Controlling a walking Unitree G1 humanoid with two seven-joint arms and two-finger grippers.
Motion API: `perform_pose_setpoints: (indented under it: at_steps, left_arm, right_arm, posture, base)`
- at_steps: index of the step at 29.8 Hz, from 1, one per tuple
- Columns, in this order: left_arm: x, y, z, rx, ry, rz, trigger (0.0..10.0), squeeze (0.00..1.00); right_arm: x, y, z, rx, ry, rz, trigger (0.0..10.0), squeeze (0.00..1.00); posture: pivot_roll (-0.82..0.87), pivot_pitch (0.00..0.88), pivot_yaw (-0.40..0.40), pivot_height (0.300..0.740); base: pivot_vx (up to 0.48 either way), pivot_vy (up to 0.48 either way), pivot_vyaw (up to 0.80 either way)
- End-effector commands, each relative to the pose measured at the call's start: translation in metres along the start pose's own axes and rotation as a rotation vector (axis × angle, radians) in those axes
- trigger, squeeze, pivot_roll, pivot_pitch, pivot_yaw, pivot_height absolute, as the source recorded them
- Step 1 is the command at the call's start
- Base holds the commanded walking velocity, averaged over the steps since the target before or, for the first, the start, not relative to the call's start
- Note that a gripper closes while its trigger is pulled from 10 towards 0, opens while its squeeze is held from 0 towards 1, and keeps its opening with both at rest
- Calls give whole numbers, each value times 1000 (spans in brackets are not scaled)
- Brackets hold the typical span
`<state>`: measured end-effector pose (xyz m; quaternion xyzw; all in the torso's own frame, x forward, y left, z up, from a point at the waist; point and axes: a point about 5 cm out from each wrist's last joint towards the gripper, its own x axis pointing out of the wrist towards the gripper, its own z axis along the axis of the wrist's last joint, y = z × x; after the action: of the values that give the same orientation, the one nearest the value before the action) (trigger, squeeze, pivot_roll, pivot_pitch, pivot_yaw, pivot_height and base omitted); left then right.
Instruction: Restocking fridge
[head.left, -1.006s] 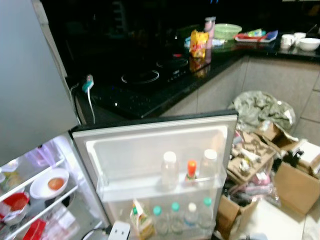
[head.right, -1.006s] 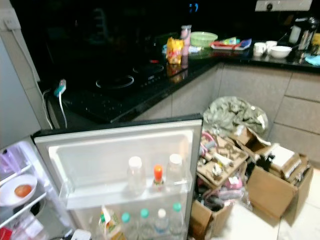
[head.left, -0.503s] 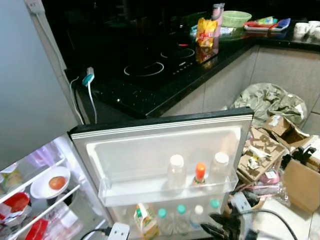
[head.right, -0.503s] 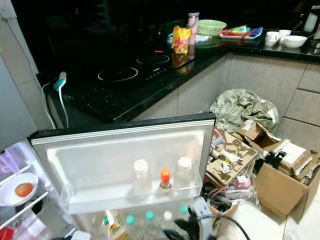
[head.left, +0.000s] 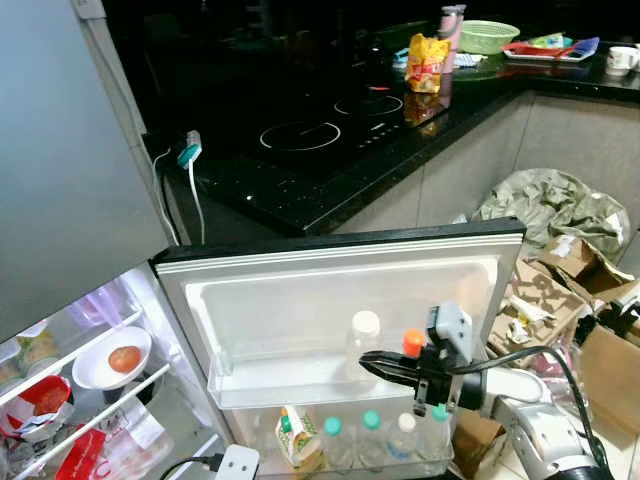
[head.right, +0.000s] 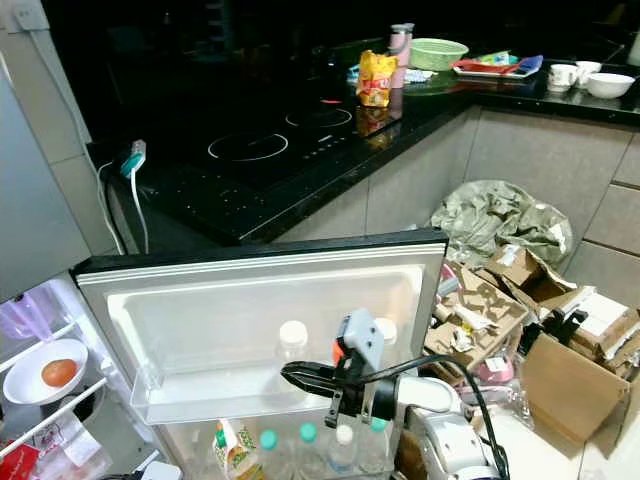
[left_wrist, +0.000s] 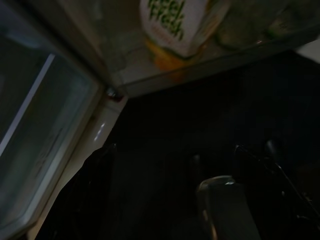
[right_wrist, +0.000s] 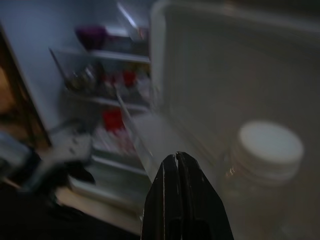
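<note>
The fridge door stands wide open, its upper shelf carrying a clear white-capped bottle and an orange-capped bottle. The right hand reaches in front of that shelf, just beside the white-capped bottle, its two black fingers pressed together with nothing between them. Below, a juice carton and several green-capped bottles sit in the lower door rack. Inside the fridge, a white bowl rests on a shelf. The left hand hangs low in the dark; I cannot tell how it stands.
</note>
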<state>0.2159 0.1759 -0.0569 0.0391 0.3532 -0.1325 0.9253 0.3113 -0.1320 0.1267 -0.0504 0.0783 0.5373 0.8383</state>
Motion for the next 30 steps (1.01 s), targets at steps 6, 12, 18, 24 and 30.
perform_pose_setpoints:
  at_steps: [6, 12, 18, 24, 30]
  left_arm:
    - [-3, 1, -5, 30, 17, -10, 10000, 0]
    - [-3, 2, -7, 28, 23, -7, 10000, 0]
    - [-3, 1, -7, 24, 18, -9, 10000, 0]
    - [-3, 2, -6, 23, 15, -4, 10000, 0]
    - [-4, 2, -8, 20, 18, -5, 10000, 0]
  right_arm:
    - [-1, 4, -12, 5, 126, -32, 10000, 0]
    - [-1, -4, -23, -44, 220, -115, 10000, 0]
    - [-3, -23, -33, -40, 294, -280, 10000, 0]
    - [-3, -37, -35, -5, 307, -441, 10000, 0]
    - [3, -27, -40, -3, 355, -319, 10000, 0]
  posture:
    - [-52, 93, 42, 740]
    - [-49, 94, 41, 740]
    - [-49, 94, 41, 740]
    - [-45, 94, 39, 740]
    - [-44, 99, 40, 740]
  base:
    - [0, 0, 0]
    - [0, 0, 0]
    - [0, 0, 0]
    - [0, 0, 0]
    - [0, 0, 0]
